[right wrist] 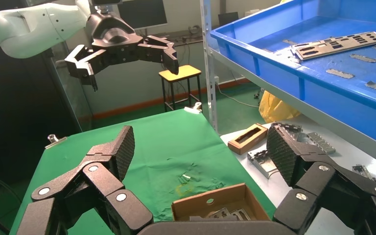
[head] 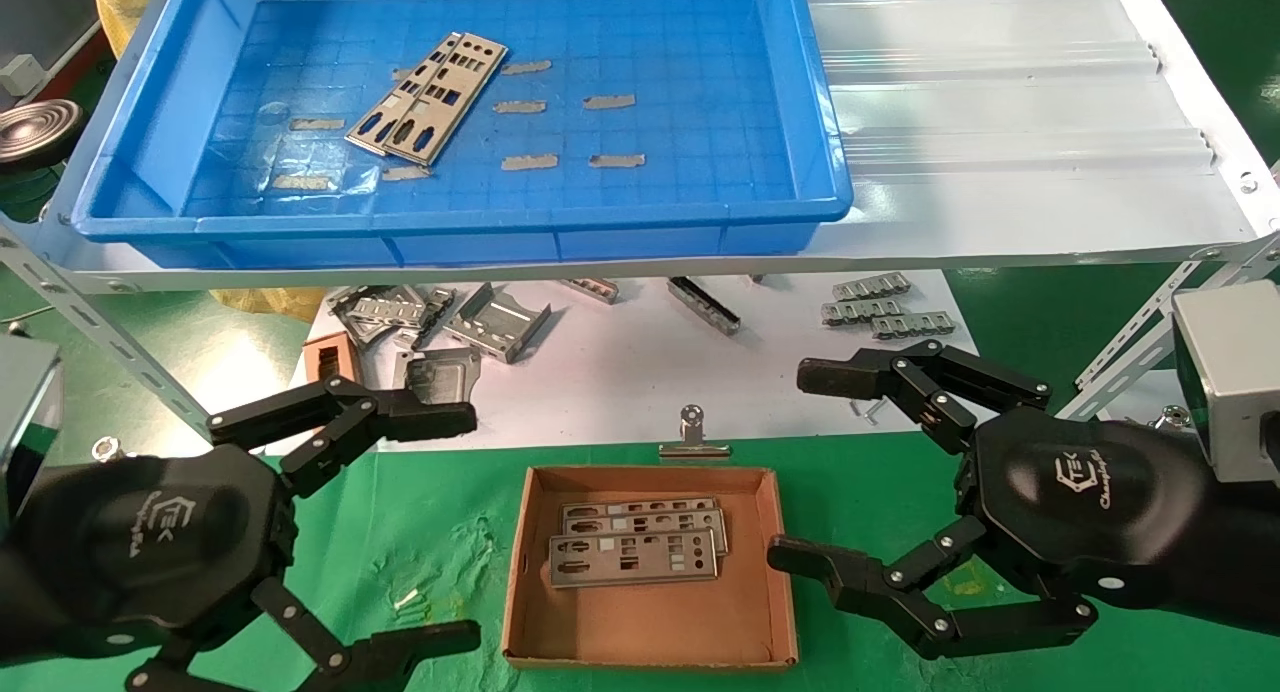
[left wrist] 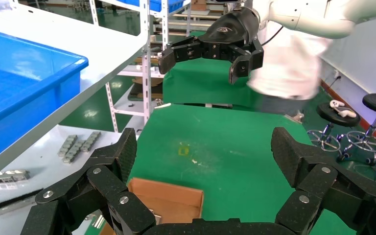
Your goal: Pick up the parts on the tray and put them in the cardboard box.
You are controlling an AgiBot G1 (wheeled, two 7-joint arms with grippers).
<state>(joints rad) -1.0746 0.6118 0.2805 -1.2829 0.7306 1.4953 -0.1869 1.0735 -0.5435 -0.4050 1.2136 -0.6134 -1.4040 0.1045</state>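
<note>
1. Head view: the left gripper (head: 470,527) hangs low beside the cardboard box (head: 775,532), its jaws spread wide and holding nothing; the right gripper (head: 810,467) hangs on the box's other side, equally spread and empty.
2. Parts in the box (head: 632,557): a few overlapping flat plates lie toward the box's far end.
3. Parts on the tray (head: 428,97): two overlapping plates lie tilted on the floor of the tray (head: 700,227), which sits on the raised white shelf (head: 1000,122) among grey tape strips (head: 610,102).
4. The head view shows the lower white surface with bent brackets (head: 497,322), clip strips (head: 880,307), a small brown frame (head: 330,357) and a binder clip (head: 693,440) just beyond the box.
5. Left wrist view: only a box corner (left wrist: 169,200) shows between the fingers (left wrist: 125,154); the ends of the plates just show in it.
6. Right wrist view: the tray plates (right wrist: 340,44) appear above; the box (right wrist: 210,200) shows plates at its near edge.
</note>
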